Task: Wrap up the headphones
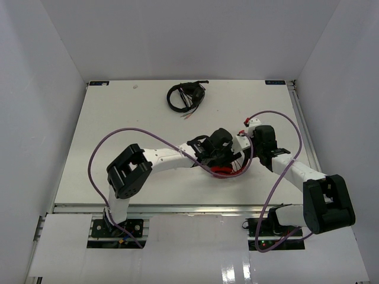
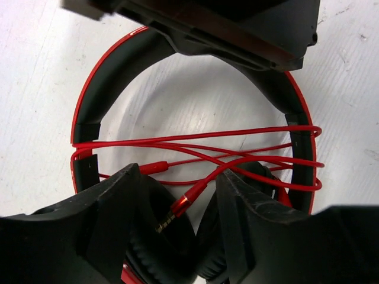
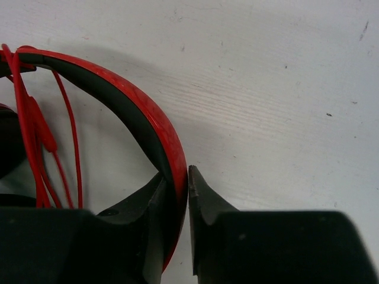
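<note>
The red headphones [image 1: 227,171] lie on the table between both arms. Their black-lined headband [image 2: 106,77] has the thin red cable [image 2: 195,142] strung across it in several passes. The plug [image 2: 177,208] hangs loose between the fingers of my left gripper [image 2: 177,192], over the black ear pads [image 2: 154,260]. That gripper is open and grips nothing. My right gripper [image 3: 179,177] is shut on the headband [image 3: 148,118], one finger on each side. It also shows at the top of the left wrist view [image 2: 225,32]. In the top view both grippers meet over the headphones, the left [image 1: 218,157] and the right [image 1: 240,155].
Black headphones [image 1: 185,96] with a bundled cable lie at the back of the white table [image 1: 118,118]. White walls stand on three sides. Purple arm cables [image 1: 284,118] loop over the table on both sides.
</note>
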Tool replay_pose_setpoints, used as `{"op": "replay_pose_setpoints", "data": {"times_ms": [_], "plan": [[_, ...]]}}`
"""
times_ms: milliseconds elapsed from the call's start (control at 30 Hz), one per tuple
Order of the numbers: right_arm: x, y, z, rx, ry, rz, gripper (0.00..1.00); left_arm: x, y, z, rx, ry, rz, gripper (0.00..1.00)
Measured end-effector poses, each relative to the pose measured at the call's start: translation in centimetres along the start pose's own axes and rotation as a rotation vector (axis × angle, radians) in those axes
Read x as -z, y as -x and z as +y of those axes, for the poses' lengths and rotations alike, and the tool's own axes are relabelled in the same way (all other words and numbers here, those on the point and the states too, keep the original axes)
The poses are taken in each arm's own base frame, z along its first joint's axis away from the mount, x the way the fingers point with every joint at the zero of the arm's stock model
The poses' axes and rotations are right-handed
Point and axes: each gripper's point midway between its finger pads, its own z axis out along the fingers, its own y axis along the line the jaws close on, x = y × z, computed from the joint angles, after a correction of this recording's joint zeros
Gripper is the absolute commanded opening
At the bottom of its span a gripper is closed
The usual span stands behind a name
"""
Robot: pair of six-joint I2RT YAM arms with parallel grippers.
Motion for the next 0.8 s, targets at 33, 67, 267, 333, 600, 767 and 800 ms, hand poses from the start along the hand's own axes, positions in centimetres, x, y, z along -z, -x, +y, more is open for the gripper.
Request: {"op": "replay_pose_setpoints", "data": {"times_ms": [33, 67, 267, 333, 600, 767, 800], "plan": [[0.0, 0.0, 0.1, -0.001, 0.006, 0.0, 0.31, 0.2, 0.0, 0.0, 0.009, 0.001, -0.001, 0.68], [0.0, 0.0, 0.3, -0.003, 0.013, -0.001, 0.34, 0.4, 0.1, 0.0, 0.018, 0.001, -0.004, 0.69], [0.0, 0.3, 0.7, -0.006, 0.039, -0.007, 0.59, 3.5, 1.9, 0.4, 0.077, 0.019, -0.058, 0.83], [0.0, 0.9, 0.6, -0.01, 0.041, -0.016, 0.65, 5.6, 3.1, 0.8, 0.096, 0.035, -0.097, 0.84], [1.2, 2.9, -1.1, 0.002, 0.015, -0.041, 0.94, 15.5, 7.6, 2.4, 0.182, 0.096, -0.303, 0.93], [4.9, 5.3, -1.3, 0.058, -0.004, -0.13, 0.9, 20.8, 3.0, 1.2, 0.304, 0.102, -0.337, 0.98], [5.9, 5.8, -1.3, 0.065, -0.009, -0.155, 0.9, 21.7, 1.5, 0.8, 0.326, 0.101, -0.33, 0.98]]}}
